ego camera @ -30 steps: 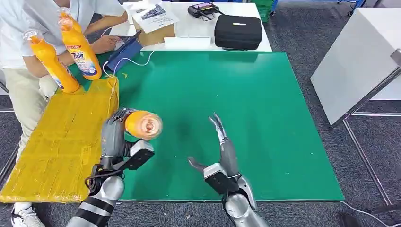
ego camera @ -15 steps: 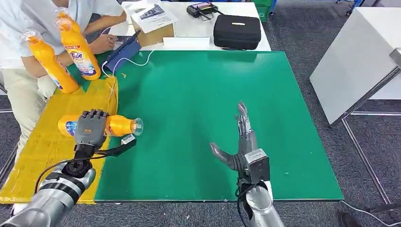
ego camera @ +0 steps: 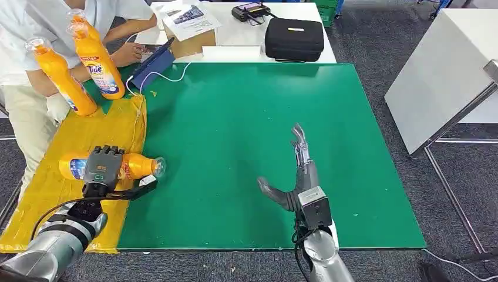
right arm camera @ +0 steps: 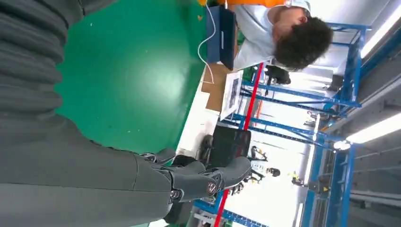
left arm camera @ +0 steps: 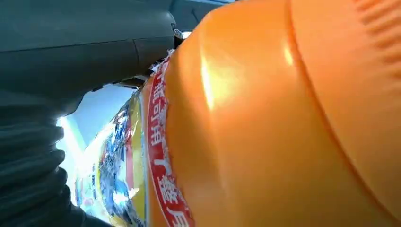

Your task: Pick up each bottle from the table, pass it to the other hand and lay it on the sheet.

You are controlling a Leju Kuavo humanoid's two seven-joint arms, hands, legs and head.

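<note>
Currently the left robot hand grips 1 orange bottle around its middle, bottle lying sideways with its cap end pointing toward the green desk. It sits over the yellow sheet, near the sheet's edge that borders the green. Cannot tell if it touches the sheet yet or hangs just above. Left wrist view: orange bottle body and label right against the left robot hand.

Right robot hand is released, fingers spread, holding nothing, over the green desk well away from the sheet. Right wrist view shows the same: the right robot hand with nothing in it.

3 more orange bottles stand upright at the far end of the sheet, next to a seated person; cannot tell if the person's hand holds them.

Progress, as judged: this bottle looks past the handover, since the left robot hand has it at the sheet. Left to do: set it down flat and let go. No other bottle lies on the green desk; whether the 3 upright ones are still to be handled, cannot tell.
</note>
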